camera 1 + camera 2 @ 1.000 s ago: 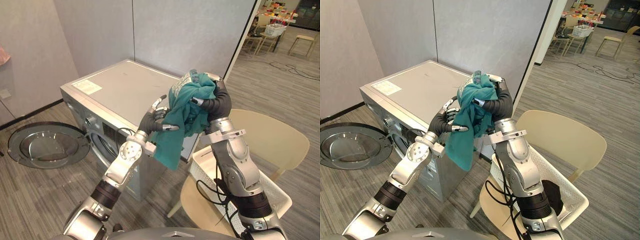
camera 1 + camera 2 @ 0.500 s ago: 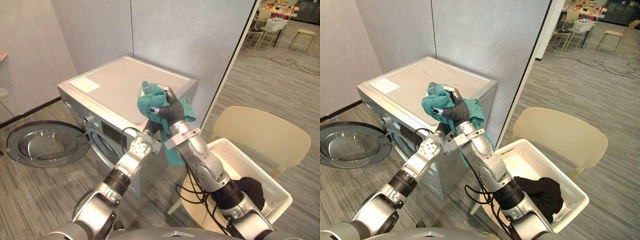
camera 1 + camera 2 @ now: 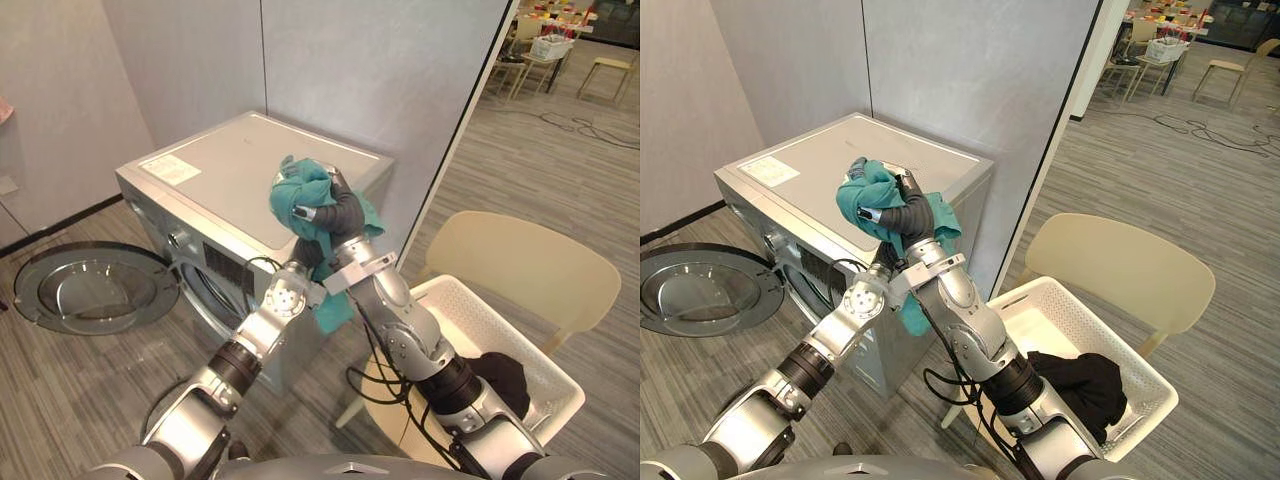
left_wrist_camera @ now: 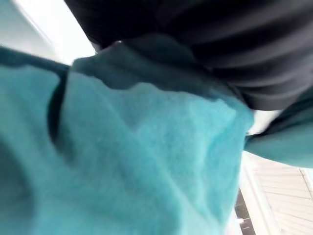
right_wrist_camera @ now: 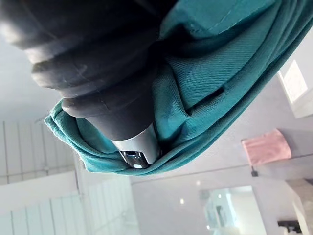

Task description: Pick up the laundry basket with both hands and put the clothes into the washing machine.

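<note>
We see the right hand (image 3: 338, 212) raised above the top of the washing machine (image 3: 235, 165). Its fingers are curled tight into a bunched teal garment (image 3: 298, 195). The right wrist view shows the same hold from close by, with teal folds wrapped round the dark cover and a silver finger pressed into the cloth. Part of the garment is balled above the hand, and the rest hangs down past the machine's front corner.

The left hand (image 3: 303, 256) is just under the right one, up against the hanging cloth and half hidden behind it. We cannot tell whether it has hold of the garment. In its own wrist view we make out teal fabric and a dark ribbed cover very near the lens.

The machine's round door (image 3: 95, 288) stands swung wide open to the left, leaving the drum opening (image 3: 205, 290) in the front panel uncovered. A pale label (image 3: 172, 171) lies on the lid near the front left corner, and we cannot make out its print.

The white laundry basket (image 3: 500, 325) sits on the seat of a cream chair (image 3: 530, 262) to the right of the machine, well apart from both hands. A dark piece of clothing (image 3: 502, 376) lies inside it.
</note>
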{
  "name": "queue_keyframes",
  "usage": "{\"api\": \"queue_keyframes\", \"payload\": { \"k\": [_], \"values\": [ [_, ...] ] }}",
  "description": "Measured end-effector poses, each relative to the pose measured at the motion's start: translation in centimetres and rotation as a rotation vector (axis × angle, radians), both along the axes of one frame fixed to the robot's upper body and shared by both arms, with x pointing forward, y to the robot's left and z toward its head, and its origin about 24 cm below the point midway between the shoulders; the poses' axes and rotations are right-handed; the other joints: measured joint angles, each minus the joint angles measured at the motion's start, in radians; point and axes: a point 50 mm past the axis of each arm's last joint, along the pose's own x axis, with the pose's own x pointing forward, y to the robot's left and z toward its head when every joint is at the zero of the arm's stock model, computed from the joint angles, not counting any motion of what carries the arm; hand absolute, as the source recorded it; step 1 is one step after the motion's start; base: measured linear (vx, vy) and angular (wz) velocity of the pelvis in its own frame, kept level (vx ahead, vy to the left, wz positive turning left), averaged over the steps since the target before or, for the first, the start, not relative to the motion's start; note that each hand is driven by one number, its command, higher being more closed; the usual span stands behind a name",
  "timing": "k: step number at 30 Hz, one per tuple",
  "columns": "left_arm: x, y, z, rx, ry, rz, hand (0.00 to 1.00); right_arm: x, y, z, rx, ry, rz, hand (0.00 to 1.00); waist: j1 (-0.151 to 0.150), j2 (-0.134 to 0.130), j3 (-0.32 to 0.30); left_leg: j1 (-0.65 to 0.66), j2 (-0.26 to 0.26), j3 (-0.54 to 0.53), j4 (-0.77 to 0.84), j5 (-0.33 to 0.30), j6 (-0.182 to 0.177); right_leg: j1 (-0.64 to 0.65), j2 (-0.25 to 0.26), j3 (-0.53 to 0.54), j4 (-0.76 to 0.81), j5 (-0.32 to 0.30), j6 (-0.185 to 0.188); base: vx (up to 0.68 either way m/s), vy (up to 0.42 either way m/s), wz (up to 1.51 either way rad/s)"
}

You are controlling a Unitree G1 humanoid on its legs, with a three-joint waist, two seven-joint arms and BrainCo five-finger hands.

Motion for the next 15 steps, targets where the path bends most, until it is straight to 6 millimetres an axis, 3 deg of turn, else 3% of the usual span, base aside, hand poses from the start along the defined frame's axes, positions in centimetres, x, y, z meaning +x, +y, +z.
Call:
{"api": "queue_keyframes", "payload": {
  "k": [4,9,15],
  "values": [
    [-0.4,0.6,-0.1,-0.045,0.012,0.033,1.00,0.0,0.0,0.0,-0.001,-0.002,-0.002,0.00,0.001,0.003,-0.001,0.001,0.000,0.000,0.000,0.000,0.000,0.001,0.000,0.000,0.000,0.000,0.000,0.00,0.000,0.00],
    [-0.4,3.0,0.3,-0.151,0.021,0.133,1.00,0.3,-0.7,0.2,-0.013,-0.030,-0.047,0.00,-0.001,0.005,0.000,0.003,0.000,0.001,0.000,0.000,0.000,0.002,0.000,0.001,0.000,0.000,0.000,0.00,0.000,0.00],
    [-1.1,8.7,2.2,-0.283,-0.064,0.329,1.00,1.3,-4.8,0.1,0.034,-0.016,-0.208,0.00,0.001,0.014,0.004,0.016,-0.001,0.002,0.000,0.000,0.000,0.017,0.000,0.002,-0.005,0.000,0.000,0.00,0.000,0.00]
  ]
}}
